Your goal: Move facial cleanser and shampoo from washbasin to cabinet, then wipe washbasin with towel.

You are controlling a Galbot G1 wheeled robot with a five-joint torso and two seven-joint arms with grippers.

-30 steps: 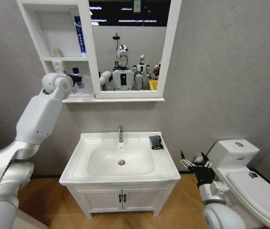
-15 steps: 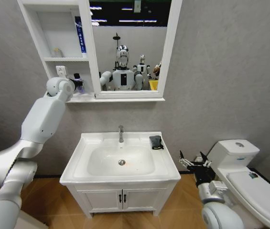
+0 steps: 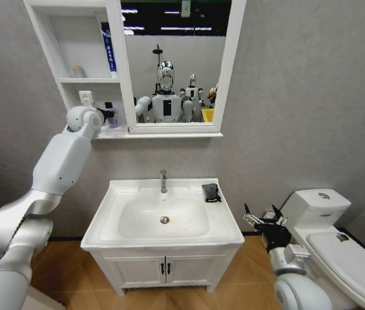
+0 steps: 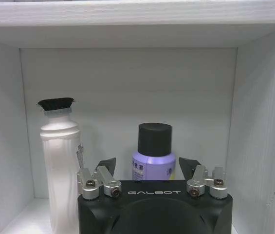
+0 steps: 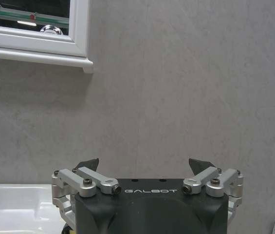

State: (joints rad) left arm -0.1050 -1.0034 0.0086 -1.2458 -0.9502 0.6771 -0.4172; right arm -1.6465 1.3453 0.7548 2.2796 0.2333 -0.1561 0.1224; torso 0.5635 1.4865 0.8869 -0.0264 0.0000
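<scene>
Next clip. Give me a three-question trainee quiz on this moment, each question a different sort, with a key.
1. True or false: the towel lies in the bowl of the washbasin.
2. Multiple choice: the left gripper is A) shut on the purple bottle, B) open in front of it, C) down at the tap.
3. Fill in: the right gripper hangs between the washbasin and the ____.

Key: 1 false, it lies on the rim's back right corner; 2 B, at the lowest shelf of the cabinet; 3 toilet.
</scene>
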